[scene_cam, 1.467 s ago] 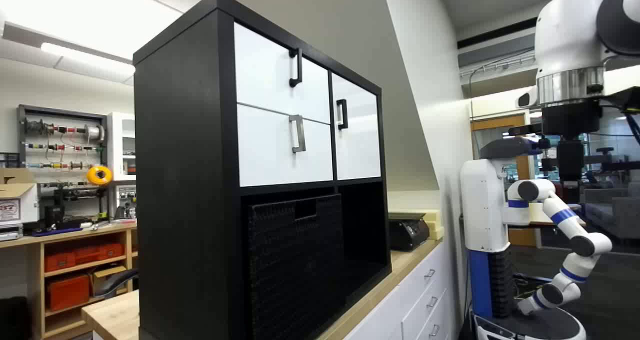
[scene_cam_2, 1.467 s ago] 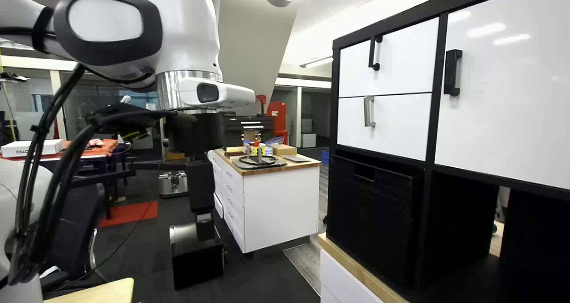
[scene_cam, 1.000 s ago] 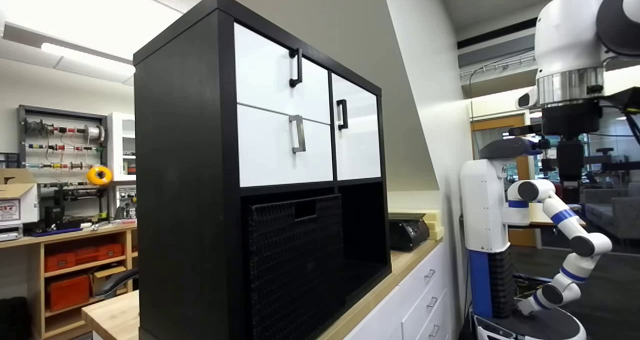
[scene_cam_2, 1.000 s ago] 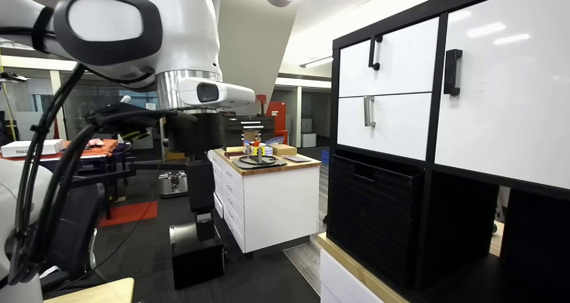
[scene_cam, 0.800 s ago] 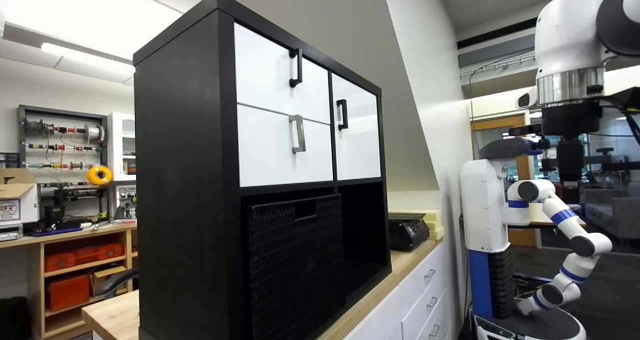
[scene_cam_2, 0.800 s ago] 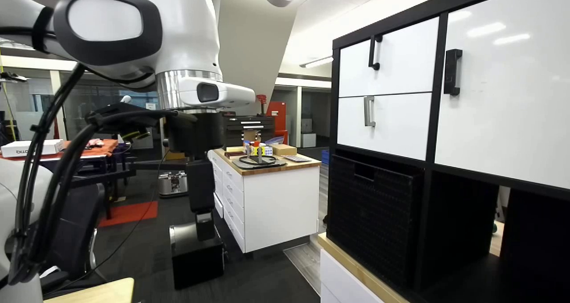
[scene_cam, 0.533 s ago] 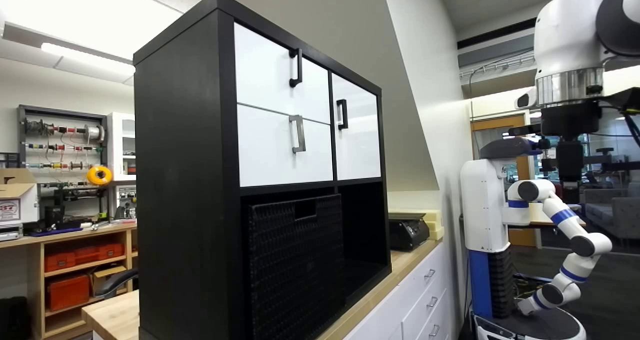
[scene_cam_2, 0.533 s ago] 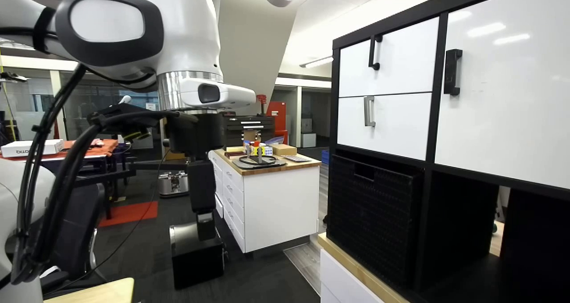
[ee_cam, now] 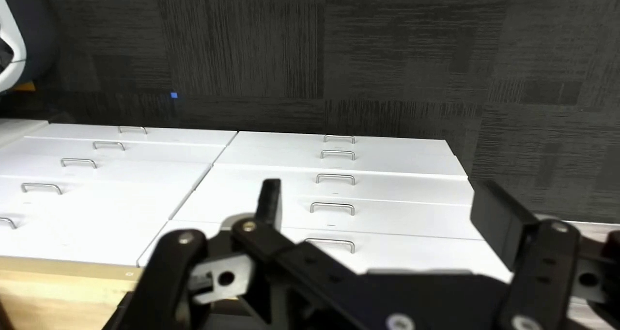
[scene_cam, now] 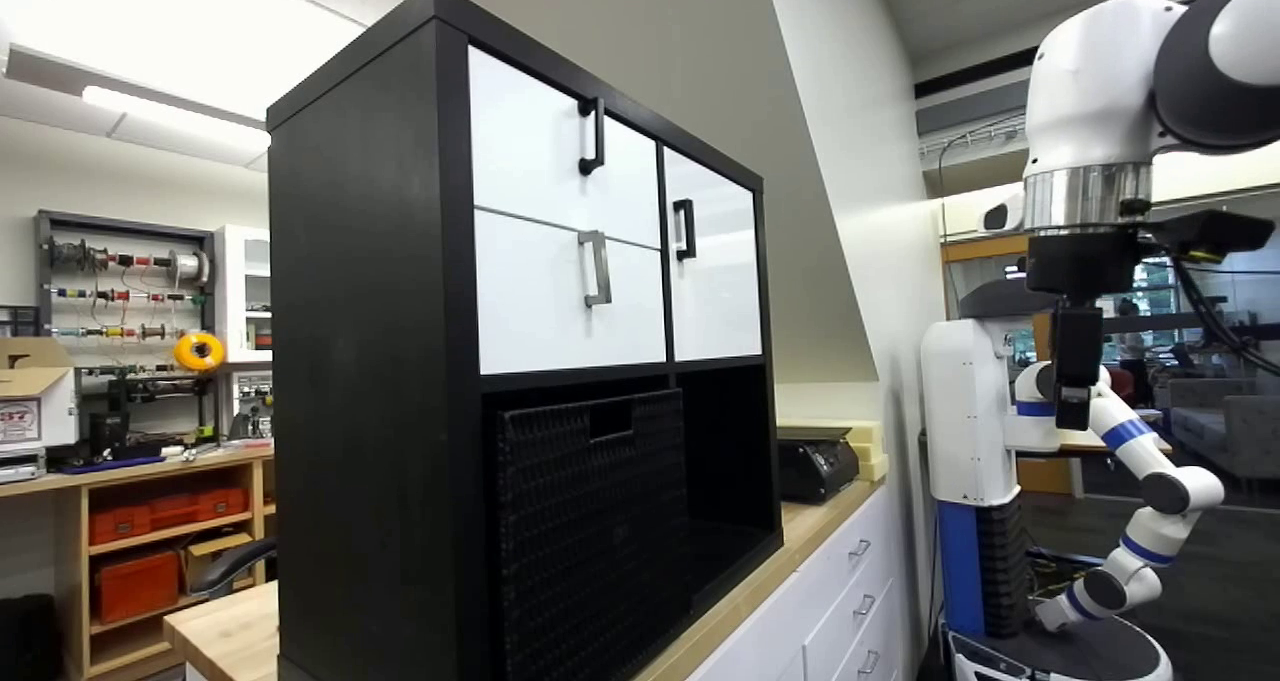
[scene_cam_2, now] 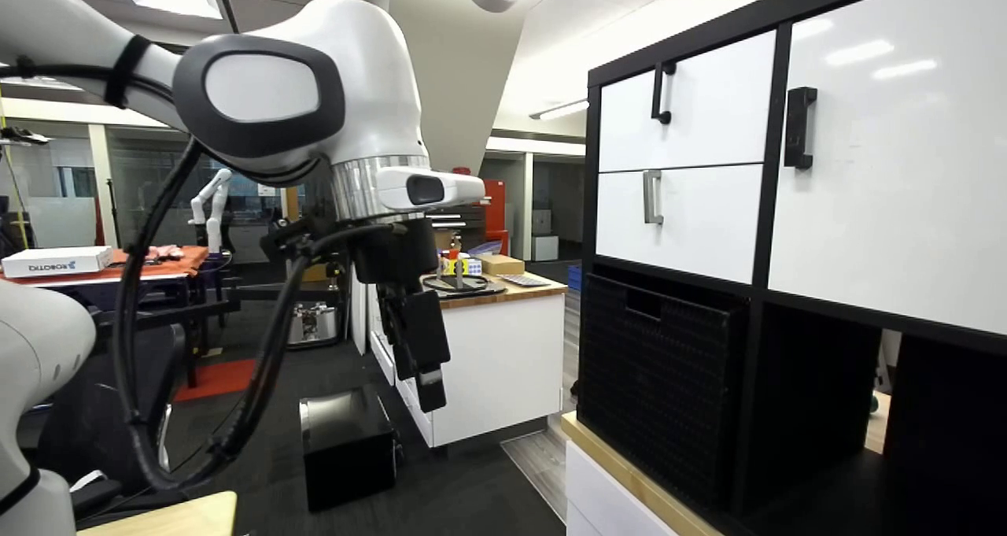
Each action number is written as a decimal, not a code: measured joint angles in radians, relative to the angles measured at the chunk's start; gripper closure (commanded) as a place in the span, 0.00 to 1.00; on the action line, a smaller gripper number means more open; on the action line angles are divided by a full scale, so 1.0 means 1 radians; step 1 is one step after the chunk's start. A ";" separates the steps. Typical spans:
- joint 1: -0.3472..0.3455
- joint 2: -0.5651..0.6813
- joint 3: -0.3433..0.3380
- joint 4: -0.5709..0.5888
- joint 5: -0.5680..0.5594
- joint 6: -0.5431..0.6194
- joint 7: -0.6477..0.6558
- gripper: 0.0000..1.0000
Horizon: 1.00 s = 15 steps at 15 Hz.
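While my tool (ee_cam: 380, 204) hangs in mid-air, its jaws stand wide apart, with white bow-handled drawers (ee_cam: 411, 189) showing between the fingers (ee_cam: 501, 223) in the wrist view.

Principal item: one black cabinet (scene_cam: 360, 361), upright on a wooden worktop (scene_cam: 815, 529), its face turned to the side where my tool hangs, in both exterior views.

Fittings, top row: upper drawer (scene_cam: 530, 141) with black handle (scene_cam: 599, 133); lower drawer (scene_cam: 530, 301), directly beneath, with grey handle (scene_cam: 603, 269); one door (scene_cam: 720, 301) beside them, with dark pull (scene_cam: 689, 229). All three grips stand proud of their fronts, long axis vertical. Drawers and door sit flush.

Fittings, bottom row: one woven basket (scene_cam: 590, 531), slot cut near its top edge; beside it, one open-fronted compartment (scene_cam: 730, 451).

Attitude of my tool: pointing down beneath my arm (scene_cam_2: 378, 87), slanting in an exterior view with its tip end toward the cabinet.

Edges: the worktop's rim runs along the cabinet's foot, leaving a narrow strip of wood in front; a black machine (scene_cam: 818, 468) sits just beyond the cabinet's door end.

Open room: a broad gap between my tool and the cabinet's face. Behind my tool: a white-and-blue robot (scene_cam: 970, 421) in an exterior view, a white drawer unit (scene_cam_2: 503, 371) in an exterior view. Dark carpet (ee_cam: 402, 54) spreads past the bow-handled drawers.
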 measured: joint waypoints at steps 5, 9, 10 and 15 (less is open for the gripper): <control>0.052 0.201 0.002 0.063 0.010 0.161 -0.035 0.00; 0.078 0.385 0.008 0.173 0.022 0.256 -0.092 0.00; 0.082 0.424 0.011 0.204 0.028 0.271 -0.108 0.00; 0.106 0.562 0.029 0.338 0.070 0.332 -0.201 0.00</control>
